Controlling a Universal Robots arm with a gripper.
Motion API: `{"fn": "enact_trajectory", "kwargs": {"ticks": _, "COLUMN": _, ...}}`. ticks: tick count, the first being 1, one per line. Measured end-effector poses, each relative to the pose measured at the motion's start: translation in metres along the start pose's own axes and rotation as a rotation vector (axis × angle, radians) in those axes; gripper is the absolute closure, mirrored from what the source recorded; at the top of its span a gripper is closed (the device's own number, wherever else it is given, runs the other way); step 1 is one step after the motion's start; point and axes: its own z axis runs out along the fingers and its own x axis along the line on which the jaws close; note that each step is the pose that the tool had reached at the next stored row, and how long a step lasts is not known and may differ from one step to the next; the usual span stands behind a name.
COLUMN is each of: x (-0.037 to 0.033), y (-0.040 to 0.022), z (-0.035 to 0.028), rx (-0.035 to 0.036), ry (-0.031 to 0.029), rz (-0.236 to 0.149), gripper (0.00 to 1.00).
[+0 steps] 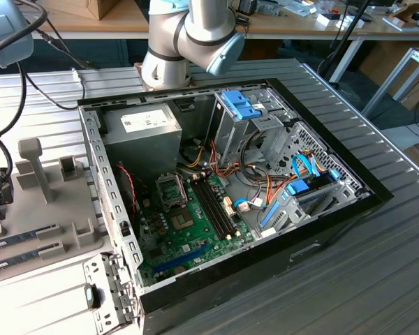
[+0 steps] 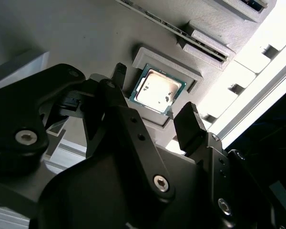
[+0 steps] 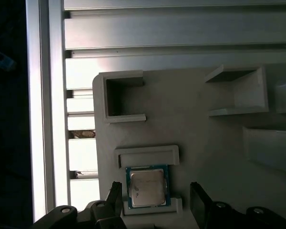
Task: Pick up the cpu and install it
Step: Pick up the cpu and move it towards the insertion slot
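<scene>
The cpu [image 3: 147, 187] is a small square chip with a silver top and green rim. It lies flat in a shallow pocket of the grey holder plate [image 3: 190, 124]. In both wrist views my gripper [image 3: 156, 192] is open, with one black finger on each side of the chip and a gap to each edge. The second wrist view shows the cpu [image 2: 157, 89] between the fingertips [image 2: 188, 114] of the gripper [image 2: 153, 94]. Whether the fingers touch the plate is unclear. In the exterior view the open computer case holds the green motherboard [image 1: 188, 234] with its square socket [image 1: 180, 221].
The grey holder plate [image 1: 49, 209] sits on the slotted metal table at the exterior view's left, outside the case wall [image 1: 105, 188]. Inside the case are a grey power-supply box [image 1: 141, 129], a drive cage with blue clips [image 1: 243, 105] and loose cables [image 1: 265, 188]. Raised blocks [image 3: 238, 93] stand on the plate.
</scene>
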Motion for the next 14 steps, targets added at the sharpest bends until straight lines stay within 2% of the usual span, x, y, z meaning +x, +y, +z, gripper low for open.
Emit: {"fn": "enact_trajectory", "kwargs": {"ticks": 14, "x": 0.0013, "y": -0.0002, "z": 0.0114, "rx": 0.0, "ry": 0.0001, "rz": -0.002, "gripper": 0.33}}
